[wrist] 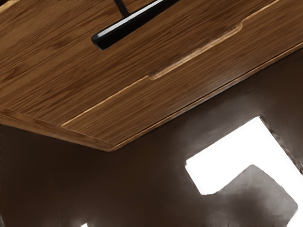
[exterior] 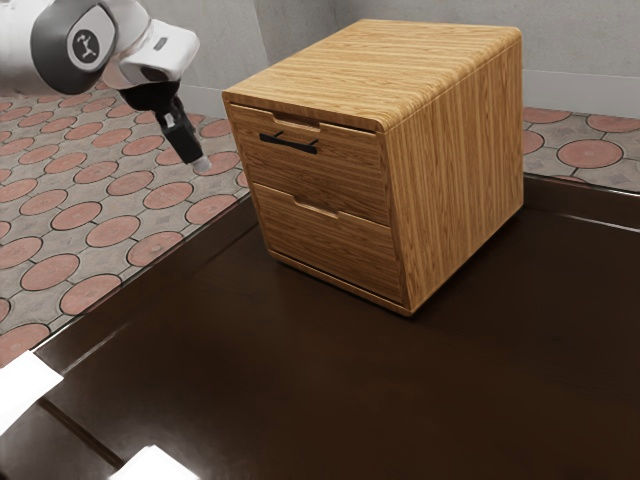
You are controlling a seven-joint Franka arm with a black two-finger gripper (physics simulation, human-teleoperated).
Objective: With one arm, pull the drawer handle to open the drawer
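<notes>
On the dark table (exterior: 300,400) stands a wooden two-drawer cabinet (exterior: 450,170). Its top drawer (exterior: 330,175) sits flush, with its black bar handle (exterior: 288,142) untouched. The gripper (exterior: 193,155) hangs well apart from the handle, and I cannot tell how wide it is. I judge this the approach: next it must reach and straddle the bar.

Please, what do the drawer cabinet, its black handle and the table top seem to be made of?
The drawer cabinet looks like wood or wood veneer, matte, with striped golden-brown grain on all faces. The handle is black and glossy, with a bright highlight along the bar; metal or plastic, I cannot tell. The table top is dark brown, smooth and polished: it seems to mirror bright patches.
</notes>
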